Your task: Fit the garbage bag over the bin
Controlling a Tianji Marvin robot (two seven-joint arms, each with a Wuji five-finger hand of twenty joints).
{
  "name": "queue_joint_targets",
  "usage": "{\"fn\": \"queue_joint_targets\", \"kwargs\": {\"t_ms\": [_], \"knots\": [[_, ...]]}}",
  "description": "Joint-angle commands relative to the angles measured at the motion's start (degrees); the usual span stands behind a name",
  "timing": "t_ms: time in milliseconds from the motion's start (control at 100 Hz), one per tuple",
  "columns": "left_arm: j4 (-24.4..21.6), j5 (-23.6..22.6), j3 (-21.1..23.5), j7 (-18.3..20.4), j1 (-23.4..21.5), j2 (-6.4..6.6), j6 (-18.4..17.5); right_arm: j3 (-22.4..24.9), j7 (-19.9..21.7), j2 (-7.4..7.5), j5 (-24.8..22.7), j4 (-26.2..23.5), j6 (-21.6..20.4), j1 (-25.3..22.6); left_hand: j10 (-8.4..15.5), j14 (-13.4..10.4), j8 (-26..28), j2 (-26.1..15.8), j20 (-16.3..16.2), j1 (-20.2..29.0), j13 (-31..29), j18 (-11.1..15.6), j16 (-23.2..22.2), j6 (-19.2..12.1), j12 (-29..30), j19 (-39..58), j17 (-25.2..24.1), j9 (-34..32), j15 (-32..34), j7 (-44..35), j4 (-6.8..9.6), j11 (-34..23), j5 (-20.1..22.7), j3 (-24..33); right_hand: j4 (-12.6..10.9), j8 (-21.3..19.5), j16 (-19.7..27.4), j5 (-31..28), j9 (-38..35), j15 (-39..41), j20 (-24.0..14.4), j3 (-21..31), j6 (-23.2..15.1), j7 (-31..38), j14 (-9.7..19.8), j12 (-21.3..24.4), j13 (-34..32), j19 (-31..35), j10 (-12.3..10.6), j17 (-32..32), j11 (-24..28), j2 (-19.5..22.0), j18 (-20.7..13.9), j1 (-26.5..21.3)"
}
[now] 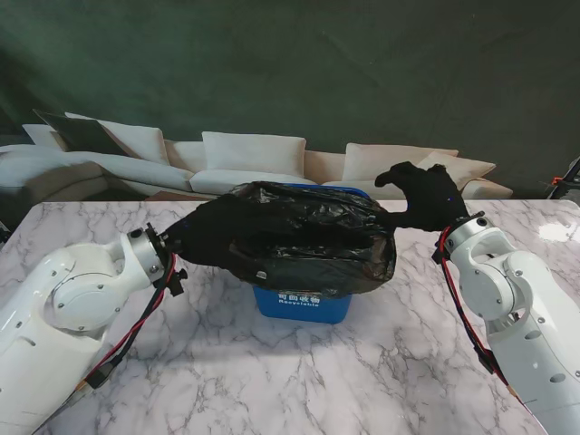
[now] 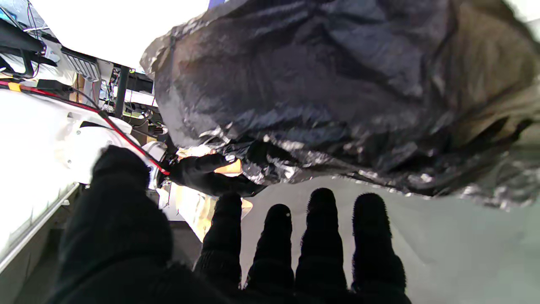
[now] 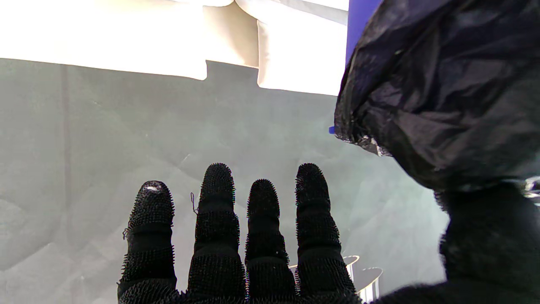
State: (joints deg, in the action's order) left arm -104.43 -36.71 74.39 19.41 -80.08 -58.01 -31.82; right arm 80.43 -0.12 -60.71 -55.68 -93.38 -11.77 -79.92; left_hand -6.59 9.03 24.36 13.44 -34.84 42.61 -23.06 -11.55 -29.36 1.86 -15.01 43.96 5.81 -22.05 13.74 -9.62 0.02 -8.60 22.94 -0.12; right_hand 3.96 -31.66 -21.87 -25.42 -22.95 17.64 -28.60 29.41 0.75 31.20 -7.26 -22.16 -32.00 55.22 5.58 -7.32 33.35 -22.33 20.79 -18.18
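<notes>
The black garbage bag (image 1: 299,240) sat draped over the top of the blue bin (image 1: 302,304). My left hand (image 1: 204,237) and right hand (image 1: 424,201) were both open, fingers spread, the left over the bag and the right beside it. I thought I should tug each side down evenly.

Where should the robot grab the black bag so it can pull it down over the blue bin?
Probably the garbage bag is best gripped at its loose crinkly bottom edge, where it bunches partway down the blue bin. Pinch it from the outside at each end, the left hand from the left, the right hand from the right, then pull downward.
</notes>
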Motion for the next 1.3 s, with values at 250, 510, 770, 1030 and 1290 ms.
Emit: {"fn": "queue_joint_targets", "kwargs": {"t_ms": [250,510,770,1030,1290], "knots": [[4.0,-3.2,-3.2,1.2,2.0,0.17,-0.2,-0.4,0.0,-0.09,-0.1,0.4,0.0,0.5,0.6,-1.0,4.5,2.1,-1.1,8.7,-2.2,2.5,-4.5,-1.4,-9.2,1.6,1.3,-4.0,3.1,-5.0,1.41,-7.1,2.3,3.6,-0.4,0.8,0.7,2.3,1.3,-0.9,-0.1,-0.9,-1.3,-0.5,0.3,0.5,1.3,-0.2,0.8,0.6,-0.3,1.6,-0.1,-1.3],[5.6,-5.7,-5.2,-0.9,2.9,-0.16,0.2,0.0,-0.4,-0.22,0.8,0.1,-0.7,0.4,2.1,-1.8,19.3,4.2,-1.5,19.4,-4.8,3.0,-9.0,-7.9,-14.6,5.4,2.5,-7.3,6.5,-21.9,0.19,-11.5,7.1,8.0,-0.4,1.3,0.8,5.0,2.6,-1.1,0.0,0.3,0.0,-2.0,0.2,0.4,2.1,-0.5,1.2,1.2,0.0,0.4,-0.1,1.8],[5.5,-6.9,-5.5,-2.1,2.7,-0.41,1.4,3.4,0.3,-0.33,2.8,-2.3,-1.8,-2.5,1.9,-1.3,19.9,2.1,-2.3,21.5,-5.7,2.5,-10.9,-8.0,-15.8,7.5,2.8,-8.9,8.2,-31.9,-0.15,-12.5,10.8,5.9,0.7,6.2,1.2,12.0,5.6,-2.3,0.1,3.7,3.1,-11.6,0.2,2.3,2.7,-1.7,0.7,2.1,-3.0,-2.3,0.1,5.8],[5.3,-7.2,-5.4,-1.9,2.8,-0.34,1.3,7.6,6.4,0.02,9.5,-4.6,-4.4,-5.9,2.4,-1.2,19.1,2.2,-2.8,22.3,-7.7,2.1,-11.6,-6.7,-16.3,8.9,4.1,-11.3,9.6,-33.5,0.15,-13.5,13.1,5.8,2.0,10.8,1.9,17.9,7.1,-5.3,1.2,2.0,4.7,-20.1,0.1,6.2,3.3,-6.4,0.8,4.7,-6.6,2.5,1.2,11.3],[5.0,-5.6,-5.2,-0.6,2.6,-0.22,1.9,4.9,7.7,-0.35,14.7,-2.9,-0.5,-3.5,3.9,-1.3,17.5,2.6,-3.1,23.0,-12.6,1.4,-16.0,-5.2,-32.4,11.4,6.2,-19.6,14.1,-35.9,0.54,-14.1,13.2,6.6,1.5,10.8,1.0,16.4,7.3,-5.9,-0.2,-3.1,6.0,-21.0,0.0,7.1,3.6,-8.8,1.7,5.9,-8.2,13.8,1.9,14.5]]}}
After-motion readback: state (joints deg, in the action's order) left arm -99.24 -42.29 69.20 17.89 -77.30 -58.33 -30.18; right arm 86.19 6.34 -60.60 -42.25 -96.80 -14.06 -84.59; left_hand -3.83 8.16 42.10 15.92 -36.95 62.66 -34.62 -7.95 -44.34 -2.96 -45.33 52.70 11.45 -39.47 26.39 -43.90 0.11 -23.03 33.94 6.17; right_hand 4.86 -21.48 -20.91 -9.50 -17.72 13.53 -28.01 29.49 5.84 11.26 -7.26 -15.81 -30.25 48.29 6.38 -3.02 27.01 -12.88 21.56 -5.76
